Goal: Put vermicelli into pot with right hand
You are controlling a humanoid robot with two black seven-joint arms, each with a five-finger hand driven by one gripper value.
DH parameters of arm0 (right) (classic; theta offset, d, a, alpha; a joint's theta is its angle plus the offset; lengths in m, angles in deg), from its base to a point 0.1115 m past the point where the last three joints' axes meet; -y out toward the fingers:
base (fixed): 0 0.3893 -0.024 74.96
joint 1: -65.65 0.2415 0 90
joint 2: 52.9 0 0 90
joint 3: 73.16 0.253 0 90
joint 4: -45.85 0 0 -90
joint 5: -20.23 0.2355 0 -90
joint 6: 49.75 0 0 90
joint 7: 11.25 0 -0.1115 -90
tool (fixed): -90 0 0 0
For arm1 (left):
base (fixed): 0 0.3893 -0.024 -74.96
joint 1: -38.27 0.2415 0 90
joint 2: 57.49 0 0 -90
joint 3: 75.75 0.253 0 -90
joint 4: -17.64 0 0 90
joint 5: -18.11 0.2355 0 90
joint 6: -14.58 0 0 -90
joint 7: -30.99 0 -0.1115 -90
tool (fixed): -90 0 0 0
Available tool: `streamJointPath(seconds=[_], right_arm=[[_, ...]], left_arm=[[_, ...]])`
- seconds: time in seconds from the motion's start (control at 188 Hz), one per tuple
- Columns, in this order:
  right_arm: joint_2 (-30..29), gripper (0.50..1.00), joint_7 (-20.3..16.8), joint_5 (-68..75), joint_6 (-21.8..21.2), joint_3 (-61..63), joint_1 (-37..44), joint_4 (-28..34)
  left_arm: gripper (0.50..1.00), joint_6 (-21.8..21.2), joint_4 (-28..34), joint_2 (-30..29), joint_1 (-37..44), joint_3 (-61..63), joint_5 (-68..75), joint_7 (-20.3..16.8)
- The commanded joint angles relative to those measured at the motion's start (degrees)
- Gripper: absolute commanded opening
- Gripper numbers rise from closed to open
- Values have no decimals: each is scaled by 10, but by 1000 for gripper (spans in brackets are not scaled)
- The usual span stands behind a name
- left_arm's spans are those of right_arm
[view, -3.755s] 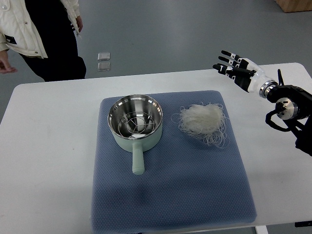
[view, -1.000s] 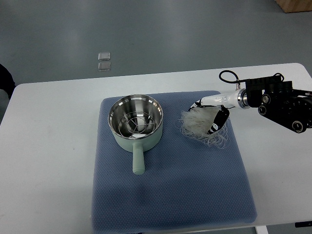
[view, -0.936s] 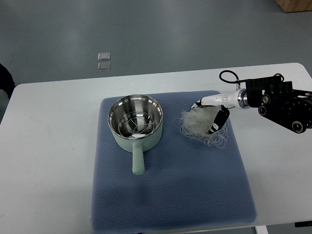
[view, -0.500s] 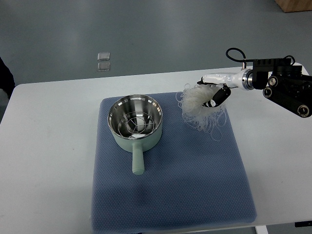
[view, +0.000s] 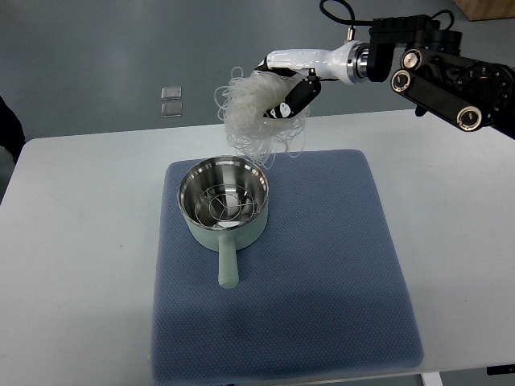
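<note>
Gripping one vermicelli (view: 251,112) bundle, right hand (view: 291,80) (fingers curled) above one pot (view: 223,201).

My right hand (view: 283,87) raised above pot (view: 223,201), arm extended from right, fingers curled around vermicelli (view: 251,117).

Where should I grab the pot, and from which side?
Probably the handle. It juts straight out from the pot toward the near edge, lying clear over the mat, so come from above on the near side. The right hand holds vermicelli above the far rim.
</note>
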Motion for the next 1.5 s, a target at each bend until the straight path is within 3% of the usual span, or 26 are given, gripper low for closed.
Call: streamJointPath(seconds=[0.0,0.261,0.271,0.277,0.282,0.287,0.293,0.298,0.34,0.516,0.702,0.798,1.085,1.09,1.218,1.495], right_arm=[[-41,500,0,0,-2,-1,6,0],[-85,500,0,-11,5,-20,-16,-2],[-90,523,1,-12,12,-31,-30,-4],[-91,582,1,-12,13,-32,-33,-5],[-91,582,1,-12,13,-32,-33,-5],[-91,627,1,-12,15,-32,-36,-6],[-91,627,1,-12,15,-32,-36,-6],[-91,664,1,-12,17,-32,-37,-7],[-96,766,2,-12,28,-33,-43,-13],[-91,895,2,-11,36,-34,-50,-17],[-73,909,3,-1,34,-24,-52,-17],[-26,909,5,18,41,-10,-73,-18],[20,907,-2,119,49,181,-179,-69],[18,907,-7,158,70,227,-213,-88],[13,907,-27,269,121,289,-276,-125],[10,909,-24,497,172,296,-336,-128]], left_arm=[[1000,0,0,0,0,0,0,0],[1000,0,1,0,0,0,0,0],[1000,0,1,0,-1,0,0,0],[1000,0,1,0,-1,0,0,0],[1000,0,1,0,-1,0,0,0],[1000,0,1,0,-1,0,0,0],[1000,0,1,0,-1,0,0,0],[1000,0,1,0,-1,0,0,0],[1000,0,1,0,-1,0,0,0],[1000,0,1,0,-2,0,0,0],[1000,0,1,0,-2,0,0,0],[1000,1,0,0,-2,0,0,0],[1000,1,-4,0,-2,0,0,0],[1000,1,-4,0,-2,0,0,0],[1000,1,-4,0,-2,-2,0,0],[1000,1,-4,0,-3,-5,-2,0]])
